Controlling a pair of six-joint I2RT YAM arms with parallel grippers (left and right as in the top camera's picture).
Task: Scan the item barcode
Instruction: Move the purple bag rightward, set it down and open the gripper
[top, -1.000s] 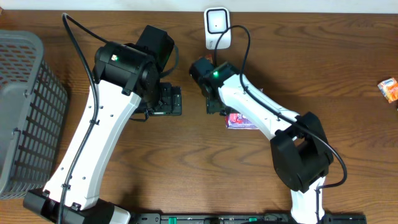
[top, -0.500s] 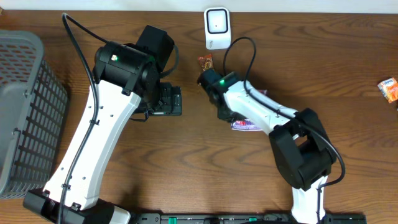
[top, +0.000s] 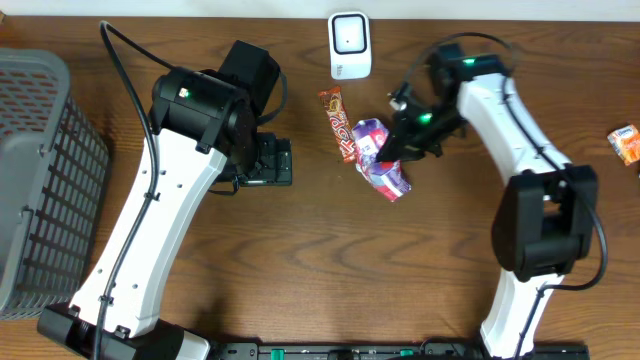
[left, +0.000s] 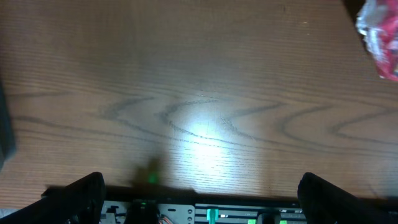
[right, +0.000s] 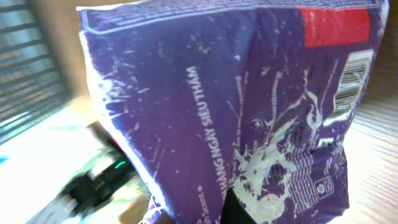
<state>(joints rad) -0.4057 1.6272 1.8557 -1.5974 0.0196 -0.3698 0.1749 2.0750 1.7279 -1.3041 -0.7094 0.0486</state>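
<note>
the wooden counter (top: 300, 250) carries everything here. a grey basket (top: 40, 180) stands at its 9 o'clock edge, well apart from the work. the left arm (top: 150, 220) reaches in from 7 o'clock and stops left of centre; its jaws are wide apart with nothing between them, and in its wrist view they show over bare wood. the right arm (top: 510, 110) bends in from 5 o'clock and over towards the centre; its jaws are together, clamped on the right-hand side of the purple packet (top: 382, 165). that packet sits just right of centre, at about 5 o'clock from the scanner (top: 350, 45), near it but not under its window. from the right wrist view it seems to hang free of the wood, though i cannot be sure. the scanner stands at the 12 o'clock edge. a candy bar (top: 338, 122) lies flat just below it, at 9 o'clock from the packet and close beside it; whether they touch i cannot tell. a small orange packet (top: 625, 143) lies alone at the 3 o'clock edge. the barcode (right: 351, 87) shows in the right wrist view along the packet's right edge, turned towards that camera.

by my reading the grasp is made, so the first part is done. left to do: carry the packet up to 12 o'clock, turn the barcode side to the scanner's window and hold it steady there
</note>
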